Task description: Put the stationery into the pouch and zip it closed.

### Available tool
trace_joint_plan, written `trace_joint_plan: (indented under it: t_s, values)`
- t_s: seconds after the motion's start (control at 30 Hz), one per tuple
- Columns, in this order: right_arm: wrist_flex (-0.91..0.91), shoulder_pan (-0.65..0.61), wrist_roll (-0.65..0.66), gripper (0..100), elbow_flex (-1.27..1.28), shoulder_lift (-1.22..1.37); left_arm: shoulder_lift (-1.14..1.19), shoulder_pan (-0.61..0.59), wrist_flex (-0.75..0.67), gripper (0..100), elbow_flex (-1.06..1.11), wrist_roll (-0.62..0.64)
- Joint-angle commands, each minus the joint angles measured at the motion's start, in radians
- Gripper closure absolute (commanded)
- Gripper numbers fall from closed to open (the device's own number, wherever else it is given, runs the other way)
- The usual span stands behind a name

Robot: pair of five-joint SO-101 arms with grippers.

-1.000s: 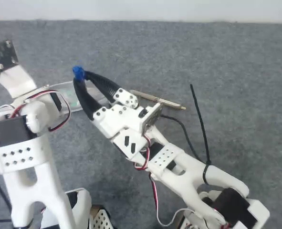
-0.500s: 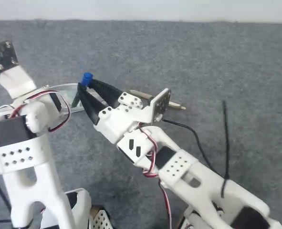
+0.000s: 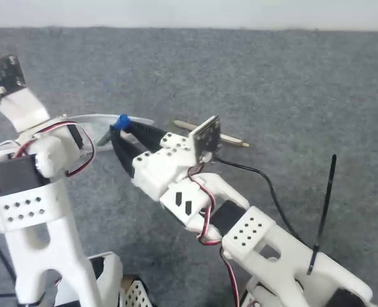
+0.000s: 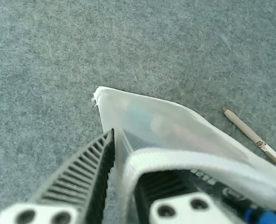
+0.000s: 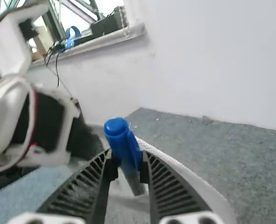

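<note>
Both clenched: right claw (image 5: 127,158) on blue marker (image 5: 121,137), left claw (image 4: 119,140) on pouch (image 4: 170,128) rim; hold mouth wide, lower marker tip-first w/o snagging.

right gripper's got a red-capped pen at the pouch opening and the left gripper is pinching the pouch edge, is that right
Not quite. The pen in the right gripper has a blue cap, not a red one, as the right wrist view shows. The rest stands: it is at the opening of the pouch, and the left gripper is pinching the pouch edge.

Blue pen (image 5: 121,140) upright at translucent pouch (image 4: 175,130), seemingly open; pencil (image 3: 230,137) nearby.
</note>
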Motion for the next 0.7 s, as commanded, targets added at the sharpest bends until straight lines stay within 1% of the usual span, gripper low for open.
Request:
trace_joint_plan:
  t_s: [0.0,0.1,0.17,0.23,0.37,0.53,0.6,0.67]
  values:
    - [0.048,-0.041,0.072,91.8,-0.011,-0.051,0.003,0.002,-0.038,99,-0.013,0.011]
    - [0.082,-0.039,0.101,79.8,-0.014,-0.058,-0.002,0.002,-0.044,99,0.001,0.011]
    - [0.094,-0.039,0.100,74.7,-0.014,-0.058,-0.002,0.002,-0.046,99,0.002,0.011]
    - [0.099,-0.039,0.100,75.3,-0.014,-0.058,-0.002,0.002,-0.046,99,0.002,0.011]
    - [0.094,-0.038,0.101,79.8,-0.014,-0.058,-0.002,0.002,-0.046,99,0.002,0.011]
    - [0.104,-0.027,0.103,80.1,-0.029,-0.059,-0.002,0.002,-0.046,99,0.004,0.009]
    - [0.143,-0.001,0.103,80.3,-0.055,-0.061,-0.002,0.002,-0.046,99,0.004,0.009]
    - [0.232,0.031,0.098,80.3,-0.101,-0.073,-0.002,0.002,-0.046,99,0.004,0.009]
